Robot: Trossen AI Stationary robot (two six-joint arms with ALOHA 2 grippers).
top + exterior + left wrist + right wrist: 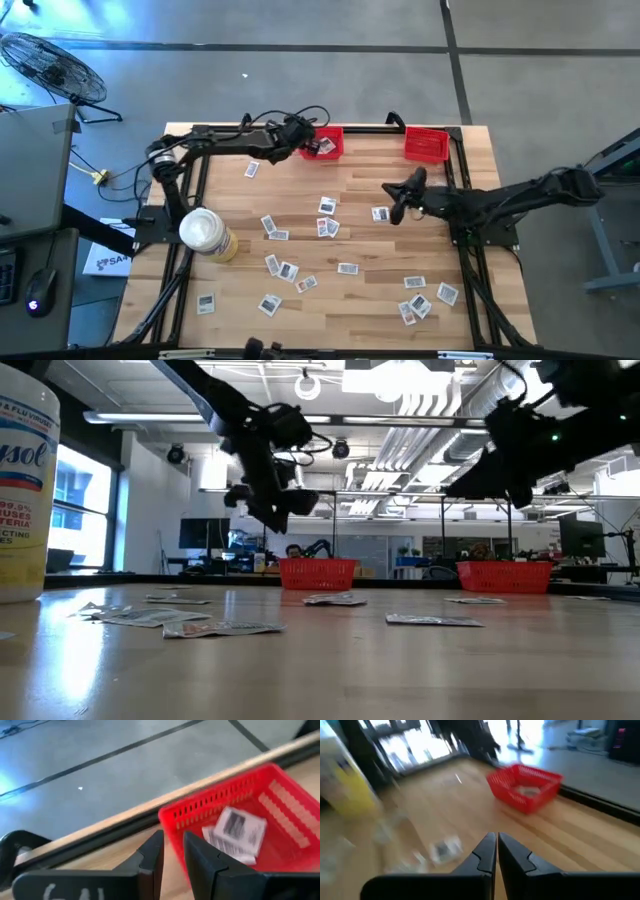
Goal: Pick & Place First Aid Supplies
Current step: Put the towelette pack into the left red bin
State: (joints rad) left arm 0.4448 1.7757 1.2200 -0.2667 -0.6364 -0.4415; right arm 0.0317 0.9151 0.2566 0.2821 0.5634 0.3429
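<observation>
Now packets [235, 834] lie in red bin [280, 805] just beyond left gripper's [172, 851] slightly parted, empty fingers; canister [22, 490] reads "Lysol".

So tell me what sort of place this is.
Probably a robotics lab or open workshop. Exposed ceiling ducts run over rows of monitors behind the wooden table, and a floor fan stands on bare concrete beside it.
</observation>
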